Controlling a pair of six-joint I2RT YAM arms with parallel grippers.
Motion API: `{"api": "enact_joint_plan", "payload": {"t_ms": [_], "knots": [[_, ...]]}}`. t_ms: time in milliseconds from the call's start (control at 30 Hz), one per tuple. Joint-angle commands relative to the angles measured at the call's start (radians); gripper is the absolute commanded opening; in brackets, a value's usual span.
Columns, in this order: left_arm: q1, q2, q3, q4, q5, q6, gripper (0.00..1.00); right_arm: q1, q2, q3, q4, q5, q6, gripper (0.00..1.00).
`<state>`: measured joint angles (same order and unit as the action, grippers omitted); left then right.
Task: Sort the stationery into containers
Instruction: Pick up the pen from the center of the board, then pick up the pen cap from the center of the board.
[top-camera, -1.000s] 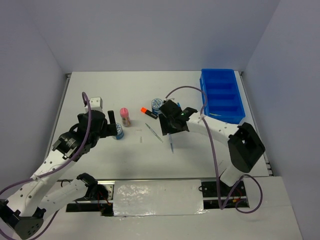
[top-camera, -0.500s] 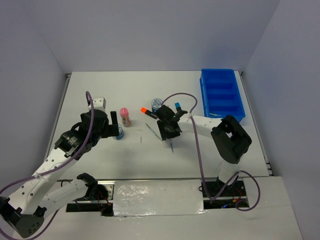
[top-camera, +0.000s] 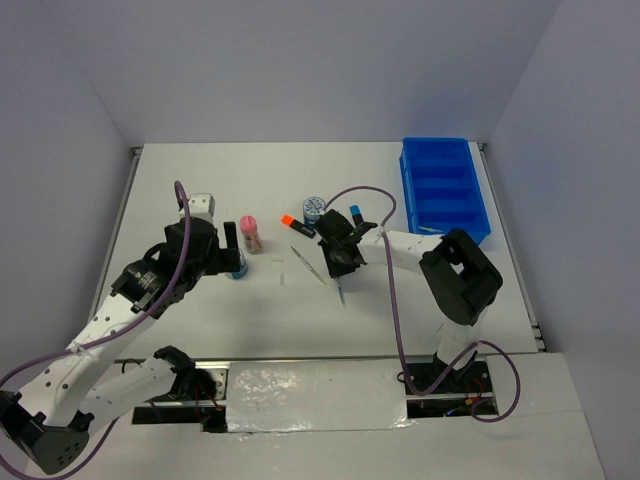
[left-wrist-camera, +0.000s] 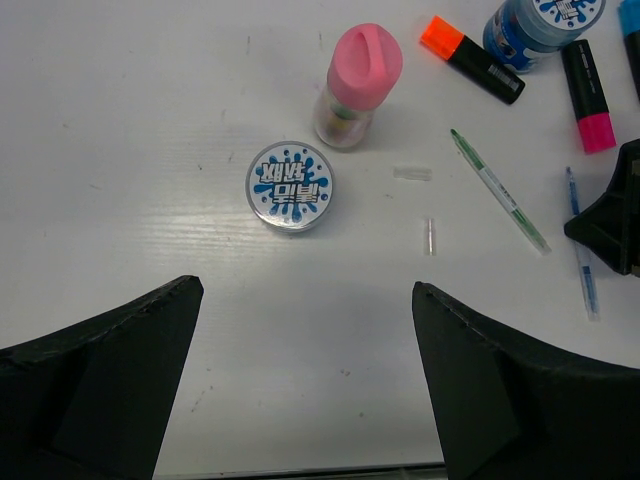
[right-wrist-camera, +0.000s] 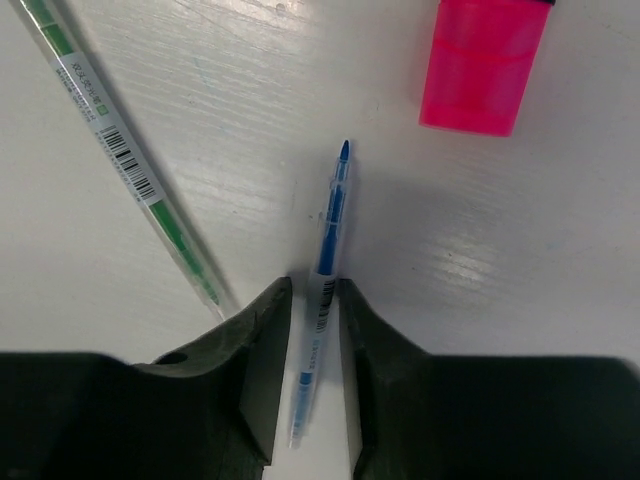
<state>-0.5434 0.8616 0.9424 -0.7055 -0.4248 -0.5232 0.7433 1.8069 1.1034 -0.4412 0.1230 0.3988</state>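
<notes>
Thin blue pen lies on the white table, my right gripper straddling it; clamped or not, I cannot tell. Left gripper gapes above a round blue-white tub. Bright blue ridged plastic tray, well apart, holds a pen in its nearest compartment, the others bare.

Brightly and evenly lit from overhead; only short, soft shadows beside the pink bottle and along the blue pen; mild sheen on the white table; crisp in the overhead view; dark and featureless on the near fingers; slightly soft toward wrist-view edges.
</notes>
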Motion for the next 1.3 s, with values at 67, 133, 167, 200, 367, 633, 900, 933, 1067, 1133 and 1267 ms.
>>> {"api": "enact_joint_plan", "payload": {"t_ms": [67,133,167,200,367,633,900,933,1067,1133,1267], "knots": [[0.005,0.002,0.015,0.034,0.021,0.003,0.99,-0.002,0.006,-0.053,0.026,-0.017,0.005,0.06],[0.005,0.011,0.016,0.034,0.035,-0.02,0.99,-0.002,-0.014,-0.06,0.013,-0.008,0.008,0.06],[0.003,0.016,0.013,0.031,0.035,-0.037,0.99,-0.001,-0.027,-0.065,0.012,-0.002,0.011,0.06],[0.003,0.022,0.01,0.026,0.04,-0.076,0.99,-0.001,-0.07,-0.083,0.012,0.0,0.012,0.06],[-0.022,0.1,-0.04,0.084,0.121,-0.152,0.99,-0.002,-0.26,-0.14,-0.028,0.029,0.035,0.04],[-0.188,0.336,-0.027,0.191,0.083,-0.242,0.99,-0.002,-0.602,-0.186,-0.105,0.046,0.064,0.01],[-0.188,0.643,0.064,0.261,0.1,-0.245,0.68,-0.001,-0.715,-0.223,-0.139,0.047,0.06,0.01],[-0.188,0.66,0.071,0.264,0.101,-0.241,0.65,-0.001,-0.724,-0.226,-0.137,0.044,0.057,0.01],[-0.188,0.728,0.078,0.293,0.119,-0.239,0.66,-0.001,-0.745,-0.238,-0.134,0.037,0.052,0.01],[-0.187,0.755,0.076,0.31,0.123,-0.238,0.66,-0.001,-0.753,-0.244,-0.131,0.032,0.048,0.01],[-0.181,0.804,0.079,0.313,0.115,-0.238,0.61,-0.001,-0.758,-0.249,-0.128,0.026,0.043,0.01]]}}
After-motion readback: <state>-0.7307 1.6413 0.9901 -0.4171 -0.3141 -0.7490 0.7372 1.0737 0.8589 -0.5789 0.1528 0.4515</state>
